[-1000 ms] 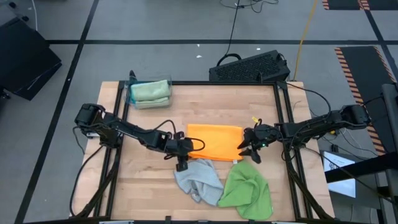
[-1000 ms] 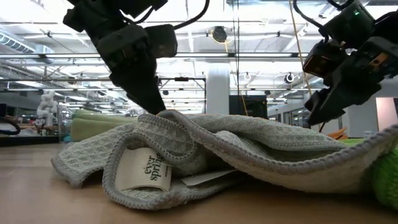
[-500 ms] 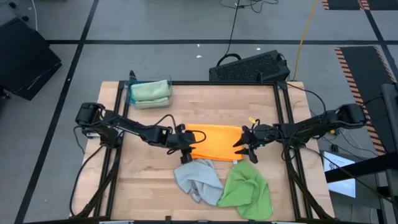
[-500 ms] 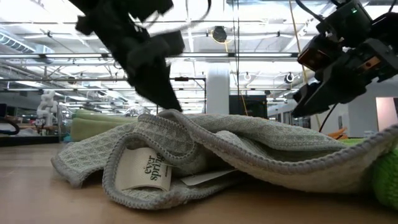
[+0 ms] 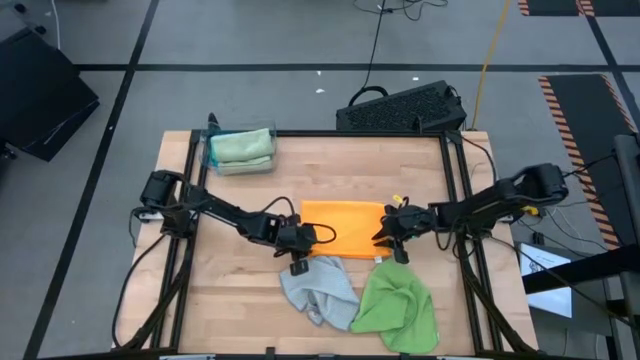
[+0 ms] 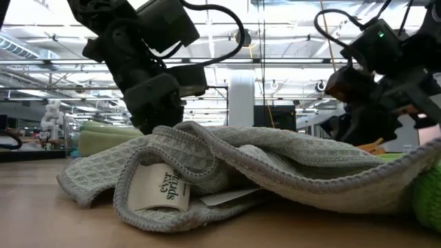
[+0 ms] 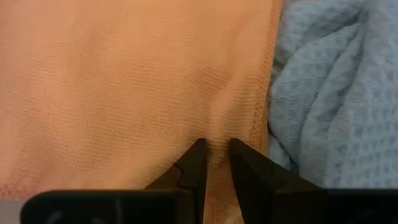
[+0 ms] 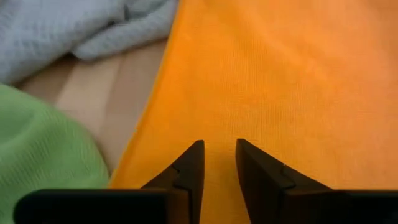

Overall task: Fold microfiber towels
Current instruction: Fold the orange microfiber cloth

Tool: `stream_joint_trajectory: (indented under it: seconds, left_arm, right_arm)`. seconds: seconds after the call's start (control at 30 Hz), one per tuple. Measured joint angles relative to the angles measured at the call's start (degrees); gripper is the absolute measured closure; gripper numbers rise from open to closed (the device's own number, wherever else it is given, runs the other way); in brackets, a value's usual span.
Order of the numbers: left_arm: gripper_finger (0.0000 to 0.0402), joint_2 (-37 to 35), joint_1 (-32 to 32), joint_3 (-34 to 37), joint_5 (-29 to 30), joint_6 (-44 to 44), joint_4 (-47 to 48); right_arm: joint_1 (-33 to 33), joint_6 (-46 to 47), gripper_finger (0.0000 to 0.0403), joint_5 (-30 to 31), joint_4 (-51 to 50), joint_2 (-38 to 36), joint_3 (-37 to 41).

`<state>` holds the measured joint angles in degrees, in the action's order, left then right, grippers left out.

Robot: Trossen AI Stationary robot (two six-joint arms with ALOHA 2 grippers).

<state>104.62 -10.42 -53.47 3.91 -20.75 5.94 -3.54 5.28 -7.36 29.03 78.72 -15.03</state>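
Both of my grippers are down on the orange towel [image 5: 343, 229]: my left gripper [image 5: 297, 240] at its left near corner, my right gripper [image 5: 389, 240] at its right near corner. At the left wrist my fingers [image 7: 194, 163] stand a narrow slit apart with a ridge of orange cloth between them beside the stitched hem; whether they truly pinch it I cannot tell. At the right wrist my fingers [image 8: 193, 160] are parted slightly more, pressed onto flat orange cloth just inside its edge, holding nothing that I can see. That towel lies flat at mid-table, a rectangle with its long axis running left to right across the table [image 5: 410, 165]. Compared with half a second ago, my left gripper has shifted toward the near edge of the orange cloth and my right has drawn in closer to its corner; the towel itself has not moved. I count one orange towel, one crumpled light grey towel [image 5: 318, 287] touching its near edge, one crumpled bright green towel [image 5: 398, 303] beside the grey one, and a stack of pale sage green towels [image 5: 241, 146] in a clear bin [image 5: 212, 153] at the far left corner, whose number I cannot make out.
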Motion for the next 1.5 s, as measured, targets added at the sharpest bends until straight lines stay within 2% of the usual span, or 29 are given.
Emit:
stream_joint_trajectory:
  seconds: [0.17, 0.3, 0.4, 0.47, 0.57, 0.63, 0.77, 0.93, 1.1, 1.3, 1.5]
  left_arm:
    - [0.0332, -2.0, -0.1, 0.1, -0.9, 0.9, 0.7]
    - [0.0332, -7.0, 0.7, 0.1, -0.9, 1.6, 0.8]
    - [0.0329, -10.9, 1.6, 0.1, 1.8, 1.9, 2.1]
    - [0.0321, -13.0, 2.3, 0.1, 3.9, 3.5, 1.8]
    - [0.0294, -14.7, 5.0, 0.1, 4.3, 5.9, 1.8]
    - [0.0267, -14.5, 7.3, 0.0, 4.0, 7.1, 2.0]
    - [0.0212, -13.2, 11.1, 0.0, 1.8, 10.4, 1.3]
    - [0.0169, -12.1, 14.6, 0.0, 0.8, 14.0, 0.9]
    - [0.0161, -10.1, 17.8, 0.0, -0.4, 16.0, 2.0]
    - [0.016, -7.5, 21.0, 0.1, -1.9, 19.0, 3.1]
    - [0.016, -4.3, 23.8, 0.0, -10.4, 21.0, 2.5]
  right_arm:
    - [0.0, -0.9, 0.0336, 0.1, 0.3, 1.7, 0.1]
    - [0.0, -1.5, 0.0339, 0.1, 0.7, -0.7, 0.0]
    - [0.1, -2.1, 0.0335, 0.3, 0.9, -3.8, 0.0]
    - [0.1, -2.3, 0.0331, 3.5, 0.1, -6.1, 0.1]
    - [0.7, -1.4, 0.032, 12.0, -1.2, -9.0, 0.1]
    - [2.0, -1.3, 0.0307, 13.3, -2.3, -10.6, 0.1]
    - [5.5, 0.5, 0.0271, 11.8, -3.7, -11.8, 0.1]
    - [9.6, 1.5, 0.0216, 11.8, -6.5, -11.7, 0.0]
    - [13.6, 2.7, 0.0178, 11.0, -8.4, -11.8, 0.0]
    - [15.5, 1.2, 0.0171, 8.6, -12.0, -11.8, 0.0]
    - [15.6, 2.0, 0.0181, 8.5, -13.9, -12.1, 0.1]
